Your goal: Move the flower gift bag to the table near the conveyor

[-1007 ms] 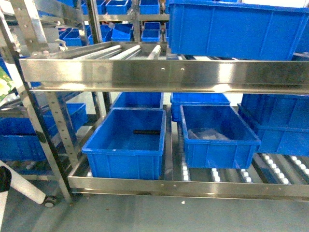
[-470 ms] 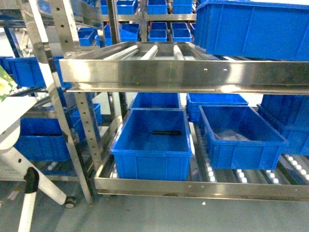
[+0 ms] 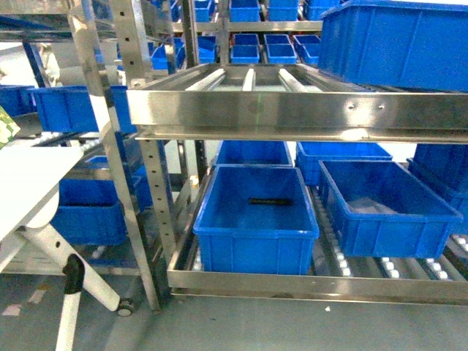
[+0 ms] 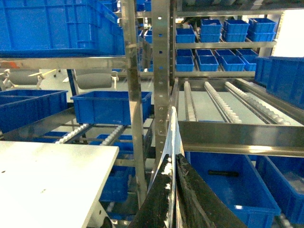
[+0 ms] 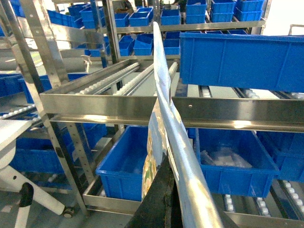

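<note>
Across the head view, the conveyor [image 3: 292,110] fills the scene — a brushed stainless-steel frame with perforated uprights, its upper lane laid with long rows of small white rollers. On the lower lane a rectangular blue plastic bin [image 3: 252,219] sits square to the front rail, a short black bar lying on its floor; a second blue bin [image 3: 387,208] stands just beside it to the right and holds crumpled clear film. At the left edge the table [image 3: 29,183] shows as a flat, plain white top on a slanted white leg with a black joint and a small caster, set near the rack's corner upright.

The flower gift bag [image 5: 164,142] is seen edge-on in both wrist views: a thin, glossy sheet rising upright, with a pale floral print on one face in the right wrist view. Its lower part disappears into the right gripper [image 5: 161,199], whose dark fingers press against the sheet. In the left wrist view the left gripper [image 4: 175,199] likewise pinches the bag's edge between dark fingers, with the white tabletop low and to the left — well apart from the bag.
</note>
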